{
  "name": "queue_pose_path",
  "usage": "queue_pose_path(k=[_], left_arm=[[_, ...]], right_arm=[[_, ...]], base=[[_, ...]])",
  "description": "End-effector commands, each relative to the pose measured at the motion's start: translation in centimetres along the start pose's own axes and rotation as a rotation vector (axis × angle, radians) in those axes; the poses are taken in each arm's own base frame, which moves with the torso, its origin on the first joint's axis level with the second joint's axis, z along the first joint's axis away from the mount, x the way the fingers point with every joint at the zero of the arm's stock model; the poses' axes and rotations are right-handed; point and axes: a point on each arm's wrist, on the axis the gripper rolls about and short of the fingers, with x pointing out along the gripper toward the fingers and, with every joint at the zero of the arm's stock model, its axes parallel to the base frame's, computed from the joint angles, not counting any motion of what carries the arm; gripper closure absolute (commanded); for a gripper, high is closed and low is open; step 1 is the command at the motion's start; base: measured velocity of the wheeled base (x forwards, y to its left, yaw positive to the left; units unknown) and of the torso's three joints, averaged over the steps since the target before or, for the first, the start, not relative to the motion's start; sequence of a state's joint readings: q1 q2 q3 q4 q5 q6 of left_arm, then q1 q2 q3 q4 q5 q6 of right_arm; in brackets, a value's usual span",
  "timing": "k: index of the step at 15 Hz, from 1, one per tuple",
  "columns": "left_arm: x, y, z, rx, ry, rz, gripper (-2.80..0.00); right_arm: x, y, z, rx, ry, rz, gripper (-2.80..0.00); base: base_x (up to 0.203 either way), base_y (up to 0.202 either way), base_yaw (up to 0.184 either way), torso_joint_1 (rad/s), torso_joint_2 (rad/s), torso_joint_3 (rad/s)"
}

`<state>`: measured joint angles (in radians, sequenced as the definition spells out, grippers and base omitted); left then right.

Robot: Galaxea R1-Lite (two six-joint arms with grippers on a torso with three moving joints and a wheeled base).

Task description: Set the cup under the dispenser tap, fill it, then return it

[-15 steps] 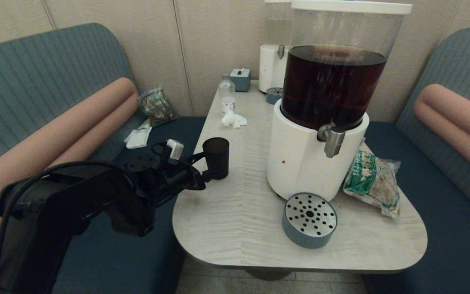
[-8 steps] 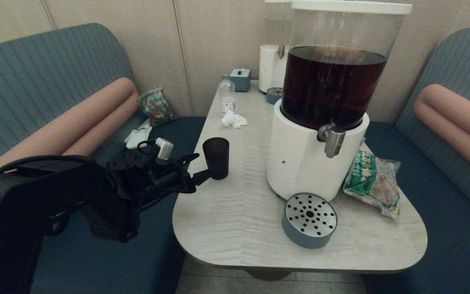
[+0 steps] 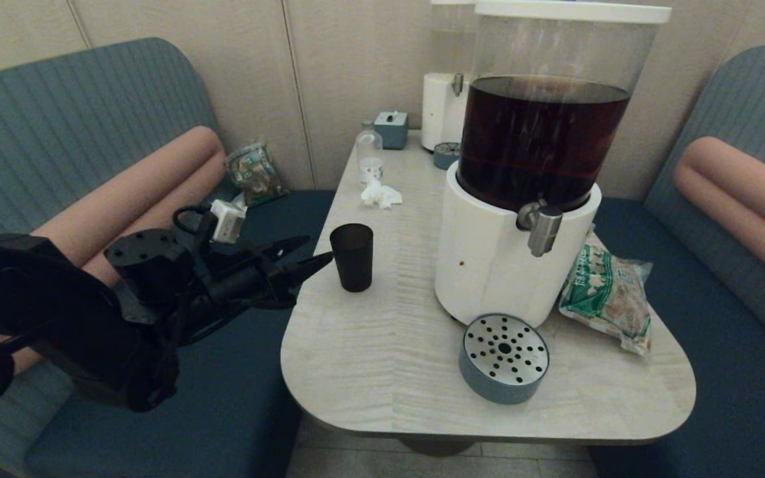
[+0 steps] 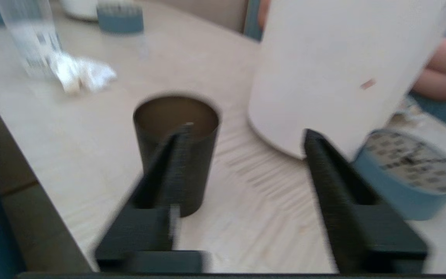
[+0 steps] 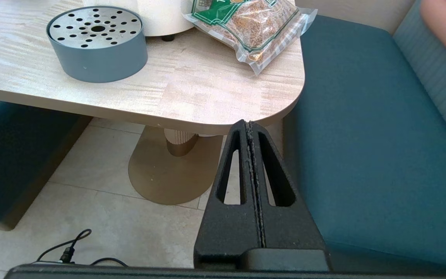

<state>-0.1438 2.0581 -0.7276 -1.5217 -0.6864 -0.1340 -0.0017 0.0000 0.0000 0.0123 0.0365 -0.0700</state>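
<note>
The smoky-black cup (image 3: 352, 256) stands upright on the table's left side, clear of the dispenser. My left gripper (image 3: 313, 252) hovers just left of it over the table edge, open and holding nothing. In the left wrist view the cup (image 4: 205, 155) sits partly behind one finger (image 4: 168, 170), partly in the gap of the left gripper (image 4: 248, 130). The brushed-silver dispenser tap (image 3: 542, 229) juts from the white base (image 3: 489, 265) under the tank of dark brown liquid. My right gripper (image 5: 249, 124) is shut and empty, low beside the table's near right corner.
A round blue drip tray (image 3: 503, 358) with a perforated metal top lies in front of the dispenser. A snack bag (image 3: 605, 295) lies at its right. A clear bottle (image 3: 369, 156), crumpled tissue (image 3: 380, 194) and a smaller dispenser (image 3: 445, 99) stand at the back. Benches flank the table (image 3: 389, 332).
My left gripper has drawn back leftward from the cup, which its fingers flanked a second ago. The cup stays upright in the same spot.
</note>
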Motion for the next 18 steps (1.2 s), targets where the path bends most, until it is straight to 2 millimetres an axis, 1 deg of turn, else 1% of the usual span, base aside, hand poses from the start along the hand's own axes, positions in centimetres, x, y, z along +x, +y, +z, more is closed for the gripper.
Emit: queue_pose_path(k=[1, 3, 4, 7, 9, 12, 14, 16, 18], left_arm=[[-2.4, -2.6, 4.5, 0.06, -0.074, -0.009, 0.0], [-4.9, -4.9, 6.9, 0.086, -0.116, 0.008, 0.0], [-6.2, -6.0, 7.9, 0.092, -0.138, 0.038, 0.0], [-10.9, -9.8, 9.6, 0.084, -0.207, 0.161, 0.0], [-14.2, -12.5, 11.0, 0.094, -0.295, 0.222, 0.0], [-18.7, -15.7, 12.4, 0.127, -0.445, 0.334, 0.0], [-21.0, -17.4, 12.8, 0.149, -0.49, 0.39, 0.0], [-23.1, -19.1, 12.8, 0.169, -0.496, 0.451, 0.0], [-25.0, -20.8, 11.9, 0.158, -0.461, 0.499, 0.0]], right_arm=[[0.0, 0.0, 0.0, -0.001, 0.001, 0.001, 0.0], [0.0, 0.0, 0.0, -0.001, 0.001, 0.001, 0.0], [0.0, 0.0, 0.0, -0.001, 0.001, 0.001, 0.0], [0.0, 0.0, 0.0, -0.001, 0.001, 0.001, 0.0], [0.0, 0.0, 0.0, -0.001, 0.001, 0.001, 0.0], [0.0, 0.0, 0.0, -0.001, 0.001, 0.001, 0.0], [0.0, 0.0, 0.0, -0.001, 0.001, 0.001, 0.0], [0.0, 0.0, 0.0, -0.001, 0.001, 0.001, 0.0], [0.0, 0.0, 0.0, -0.001, 0.001, 0.001, 0.0]], base=[[0.0, 0.0, 0.0, 0.0, 0.0, 0.0], [0.0, 0.0, 0.0, 0.0, 0.0, 0.0], [0.0, 0.0, 0.0, 0.0, 0.0, 0.0], [0.0, 0.0, 0.0, 0.0, 0.0, 0.0], [0.0, 0.0, 0.0, 0.0, 0.0, 0.0], [0.0, 0.0, 0.0, 0.0, 0.0, 0.0], [0.0, 0.0, 0.0, 0.0, 0.0, 0.0], [0.0, 0.0, 0.0, 0.0, 0.0, 0.0], [0.0, 0.0, 0.0, 0.0, 0.0, 0.0]])
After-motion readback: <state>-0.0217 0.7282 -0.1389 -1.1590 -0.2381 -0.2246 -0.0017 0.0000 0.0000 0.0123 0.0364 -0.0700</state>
